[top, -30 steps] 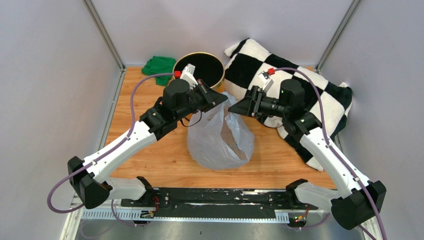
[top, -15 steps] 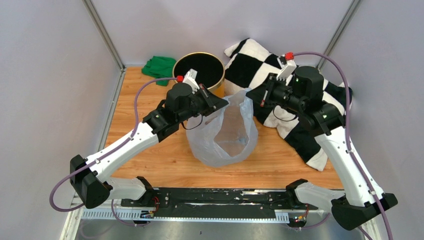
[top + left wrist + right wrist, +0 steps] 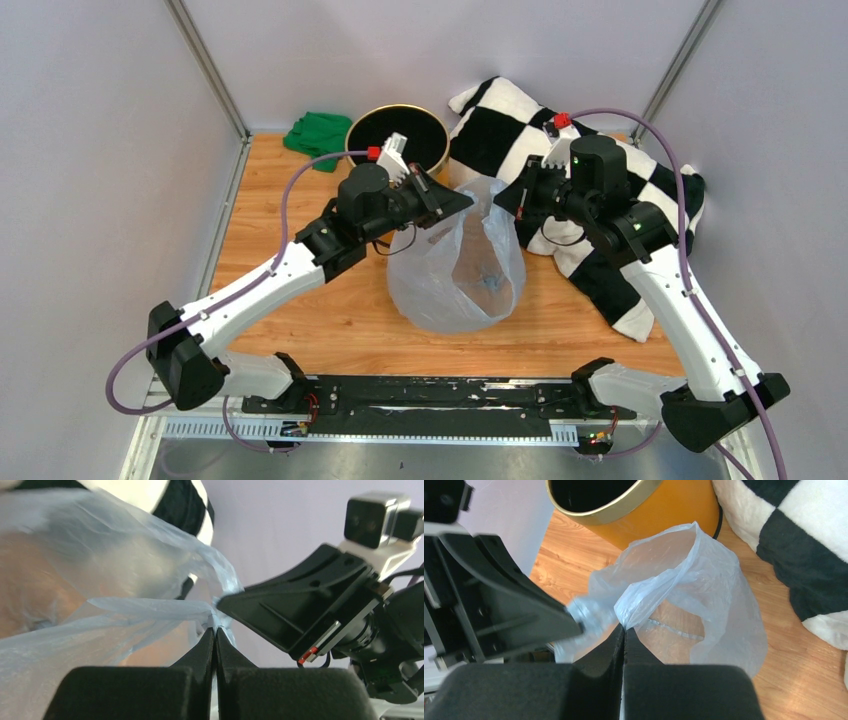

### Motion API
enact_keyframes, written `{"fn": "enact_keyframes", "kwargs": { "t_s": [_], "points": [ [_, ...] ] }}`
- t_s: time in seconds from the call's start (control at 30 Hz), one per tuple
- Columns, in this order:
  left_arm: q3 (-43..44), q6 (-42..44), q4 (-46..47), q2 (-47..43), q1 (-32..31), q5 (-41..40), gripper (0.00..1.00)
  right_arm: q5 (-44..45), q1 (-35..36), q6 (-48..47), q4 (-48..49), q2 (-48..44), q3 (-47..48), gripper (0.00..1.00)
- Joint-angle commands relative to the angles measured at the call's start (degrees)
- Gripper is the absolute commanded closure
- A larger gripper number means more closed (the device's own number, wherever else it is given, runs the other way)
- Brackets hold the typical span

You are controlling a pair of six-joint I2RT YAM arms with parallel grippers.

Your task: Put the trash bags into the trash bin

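The trash bag (image 3: 455, 270) is thin, pale blue-grey plastic, hanging open between my two grippers with its bottom on the wooden table. My left gripper (image 3: 466, 200) is shut on the bag's left rim, seen in the left wrist view (image 3: 215, 628) with plastic pinched at the tips. My right gripper (image 3: 503, 203) is shut on the right rim, seen in the right wrist view (image 3: 624, 628). The two grippers are close together. The orange-yellow trash bin (image 3: 400, 135) with gold rim stands upright just behind the bag, also in the right wrist view (image 3: 644, 505).
A black-and-white checkered blanket (image 3: 620, 190) lies at the back right, under the right arm. A green cloth (image 3: 318, 132) lies at the back left beside the bin. Grey walls and metal posts enclose the table.
The right gripper has shut on the bag's rim. The bag's mouth opened wide half a second ago and the grippers have since come closer together.
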Motion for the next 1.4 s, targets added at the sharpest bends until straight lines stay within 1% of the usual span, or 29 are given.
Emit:
{"fn": "enact_keyframes", "kwargs": {
  "t_s": [0.0,0.1,0.2,0.33,0.4,0.53,0.7,0.9,1.07,1.17,1.23,1.37],
  "points": [
    [1.30,-2.49,6.97,5.01,-4.97,2.36,1.00,2.59,0.82,0.45,0.79,-1.38,-1.16,1.00],
    [1.01,-3.62,8.48,8.20,-6.64,1.06,1.00,4.14,0.83,1.26,0.79,-2.90,-1.83,1.00],
    [0.15,-5.85,12.08,12.19,-7.61,1.48,1.00,5.52,0.79,1.81,0.84,-4.97,-2.08,1.00],
    [2.26,-5.79,12.10,16.98,-9.67,2.11,1.00,2.99,0.83,2.26,1.54,-6.00,-1.52,1.00],
    [2.06,-5.89,12.10,17.32,-9.69,2.03,1.00,2.49,0.84,1.85,0.62,-5.98,-1.26,1.00],
    [-1.58,-3.22,11.82,11.79,-8.79,-3.04,1.00,5.73,0.82,-0.84,-4.35,-5.89,-0.67,1.00],
    [-7.11,-3.48,9.86,2.96,-5.03,-5.26,1.00,5.98,0.88,-2.55,-6.87,-5.59,-0.78,1.00],
    [-7.12,-3.59,9.78,-0.22,-4.65,-5.40,1.00,1.10,0.84,-2.21,-5.18,-4.31,-0.69,1.00],
    [-6.78,-2.87,9.79,-1.80,-4.65,-8.92,1.00,-3.84,0.83,0.22,-1.70,-4.80,-1.66,1.00],
    [-6.12,-3.08,9.73,-1.52,-4.65,-9.71,1.00,-6.72,0.79,2.59,1.62,-5.45,-3.60,0.89],
    [-5.80,-3.35,9.74,-1.28,-4.65,-10.36,1.00,-8.24,0.83,4.28,3.93,-6.00,-5.17,0.85],
    [-5.43,-3.87,9.80,-1.31,-4.65,-12.29,1.00,-10.49,0.79,6.53,7.23,-6.50,-7.82,0.76]
  ]
}}
